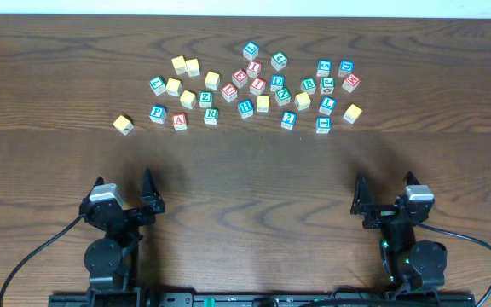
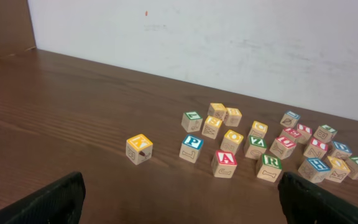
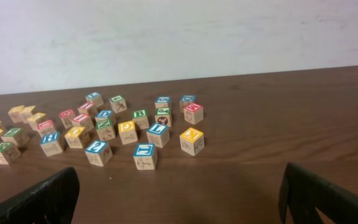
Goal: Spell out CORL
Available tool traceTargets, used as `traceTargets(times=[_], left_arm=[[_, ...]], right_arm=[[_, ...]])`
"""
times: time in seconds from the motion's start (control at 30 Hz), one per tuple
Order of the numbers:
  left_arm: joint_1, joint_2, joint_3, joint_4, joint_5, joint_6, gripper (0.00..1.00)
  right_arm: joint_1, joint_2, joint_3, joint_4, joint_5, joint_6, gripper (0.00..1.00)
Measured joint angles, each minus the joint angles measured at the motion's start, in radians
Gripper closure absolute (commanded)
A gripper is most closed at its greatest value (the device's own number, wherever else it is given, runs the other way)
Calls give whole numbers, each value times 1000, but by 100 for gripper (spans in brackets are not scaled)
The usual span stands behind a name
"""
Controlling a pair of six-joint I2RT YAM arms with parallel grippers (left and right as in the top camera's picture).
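Step in hand (judged): no letter is placed yet, so the first job is to find and fetch C.

The painted wooden letter cubes (image 1: 257,85) lie scattered over the far half of the dark brown wooden tabletop (image 1: 245,179), well apart from both arms.

Located:
- The green-faced wooden R cube (image 1: 210,114) sits at the near left edge of the scatter, near the red-faced wooden A cube (image 1: 180,120).
- A blue-faced wooden cube (image 1: 327,105) on the right side looks like L, but this is not certain.
- C and O are too small to read. A red-faced wooden cube (image 1: 229,92) mid-scatter could be C or G.

Method:
- Confirm the letter from a wrist view before committing.
- Mid-scatter cubes sit close together. Descend straight, with the fingers square to two free faces, so neighbours are not knocked.
- Edge cubes (R, the probable L) should be easier to take.
- Lay the word left to right on the strip between the scatter and the arms, letters up and evenly spaced.

Left pincer (image 2: 182,202): fingers spread wide, one at each lower corner of its wrist view. It holds nothing and touches no cube.

Right pincer (image 3: 182,199): likewise spread wide and empty.
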Motion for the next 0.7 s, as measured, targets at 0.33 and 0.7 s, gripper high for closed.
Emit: traceTargets(times=[0.33,0.7], left_arm=[[0,85,39,-41,64,0,2],[0,599,569,-182,227,0,2]], right_arm=[[0,0,0,0,0,0,1],[0,0,0,0,0,0,1]])
